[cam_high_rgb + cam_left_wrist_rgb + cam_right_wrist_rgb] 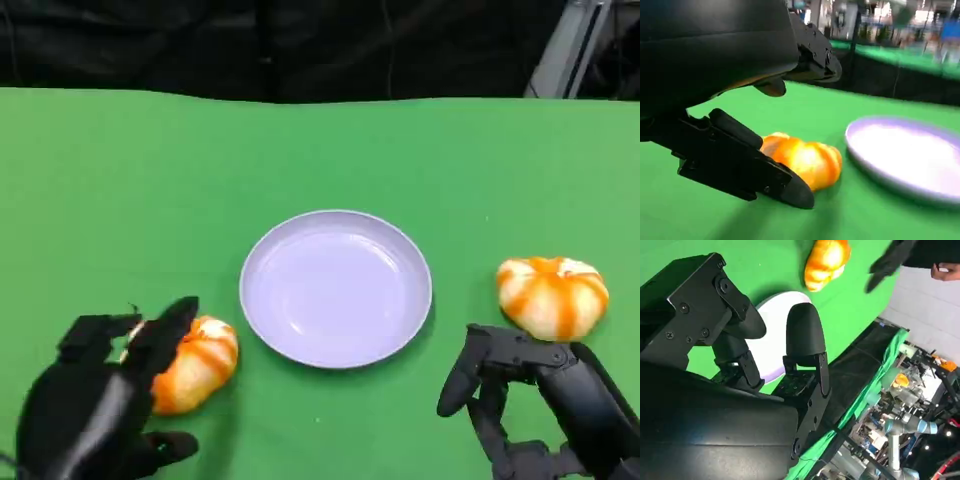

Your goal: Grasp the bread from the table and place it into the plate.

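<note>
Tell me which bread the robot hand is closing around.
The bread left of the plate: left bread sits between the left robot hand fingers. The right bread lies untouched.

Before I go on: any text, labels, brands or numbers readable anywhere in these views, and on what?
None can be read. The bread by the left hand, the bread by the right hand, the plate, the green table and both black hands, left hand and right hand, carry no visible text.
The background clutter in the right wrist view is too blurred to read.
</note>
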